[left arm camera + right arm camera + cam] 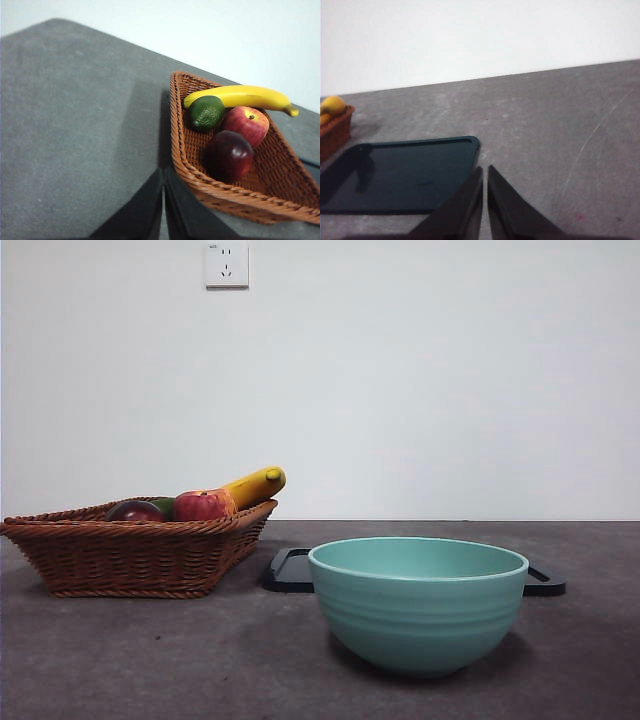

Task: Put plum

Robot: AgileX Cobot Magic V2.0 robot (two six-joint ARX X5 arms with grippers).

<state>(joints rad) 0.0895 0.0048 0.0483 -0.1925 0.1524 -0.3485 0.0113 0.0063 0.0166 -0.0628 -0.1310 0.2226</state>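
The dark maroon plum (230, 155) lies in the brown wicker basket (280, 195), beside a red-and-yellow apple (246, 124), a dark green fruit (205, 113) and a banana (240, 96). In the front view the plum (135, 511) peeks over the rim of the basket (135, 555) at the left. My left gripper (163, 172) is shut and empty, held above the table near the basket's near edge. My right gripper (485, 170) is shut and empty, above the table by the corner of a dark tray (405, 175). Neither gripper shows in the front view.
A teal bowl (418, 602) stands in front at the middle right, with the flat dark tray (290, 570) behind it. The apple (201, 505), green fruit (163, 505) and banana (255, 486) rise above the basket's rim. A wall socket (226, 265) is on the back wall.
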